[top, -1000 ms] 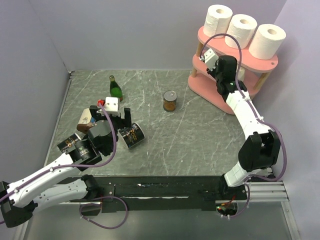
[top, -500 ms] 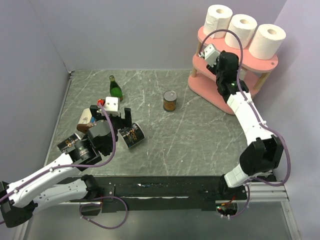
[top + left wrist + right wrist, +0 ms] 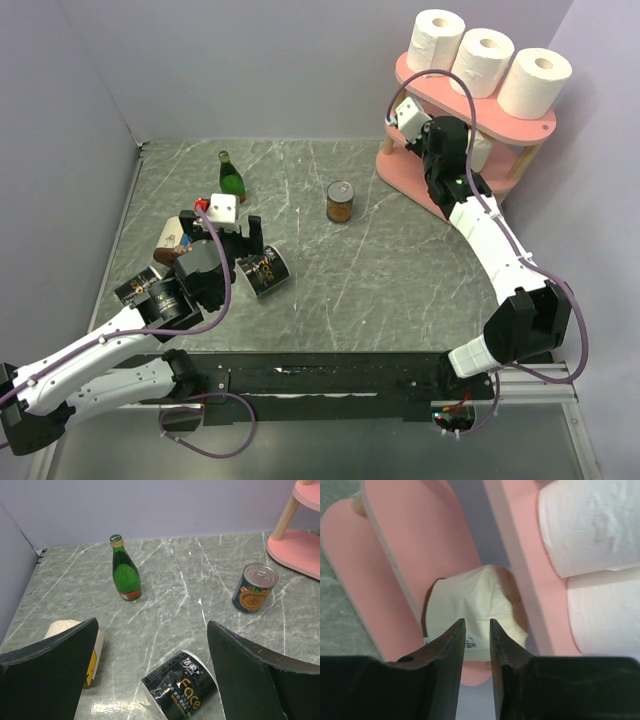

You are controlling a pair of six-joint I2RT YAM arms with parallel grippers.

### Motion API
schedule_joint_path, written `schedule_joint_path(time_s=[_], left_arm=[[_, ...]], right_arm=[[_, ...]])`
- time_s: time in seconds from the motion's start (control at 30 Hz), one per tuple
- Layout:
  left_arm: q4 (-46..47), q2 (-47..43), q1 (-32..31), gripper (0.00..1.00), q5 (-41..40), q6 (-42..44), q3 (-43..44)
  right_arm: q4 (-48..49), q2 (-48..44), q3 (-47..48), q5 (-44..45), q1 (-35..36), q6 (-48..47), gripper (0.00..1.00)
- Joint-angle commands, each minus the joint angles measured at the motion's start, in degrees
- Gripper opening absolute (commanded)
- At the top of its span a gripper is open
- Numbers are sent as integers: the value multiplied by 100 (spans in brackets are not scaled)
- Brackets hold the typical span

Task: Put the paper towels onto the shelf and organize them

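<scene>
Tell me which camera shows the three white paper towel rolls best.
Top external: all three white paper towel rolls stand in a row on the top board of the pink three-tier shelf, cores visible. Right wrist catches only cropped sides of two. Left wrist shows none.

Soft, bright, even light fills all three views and casts only faint shadows. In the left wrist view a pale patch of glare lies on the marble table [image 3: 170, 595] at the lower centre, and the left gripper [image 3: 152, 625] shows almost black, with little detail. In the right wrist view the paper towels [image 3: 590, 525] at the upper right are nearly washed out, and the right gripper [image 3: 477, 625] at the bottom looks slightly soft.
</scene>
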Motion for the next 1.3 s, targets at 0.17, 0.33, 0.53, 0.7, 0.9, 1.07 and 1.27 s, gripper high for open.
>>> schedule_joint_path(time_s=[0.17,0.33,0.53,0.7,0.9,1.07,1.27], left_arm=[[27,-45,-30,96,-94,-47,224],[18,-44,-30,96,-59,-39,224],[27,-62,-30,96,-6,-38,233],[-17,-62,-30,96,3,-65,259],[18,-71,-30,96,11,-38,251],[9,-36,-30,96,11,-30,251],[71,-62,-30,96,-15,-12,224]], right_arm=[[391,302,-149,38,-59,-52,28],[365,618,-79,152,-270,-114,28],[435,865,26,346,-437,-325,27],[567,1120,150,442,-674,-509,26],[523,1471,527,609,-807,-545,26],[567,1638,747,803,-850,-598,26],[506,1542,721,794,-859,-440,26]])
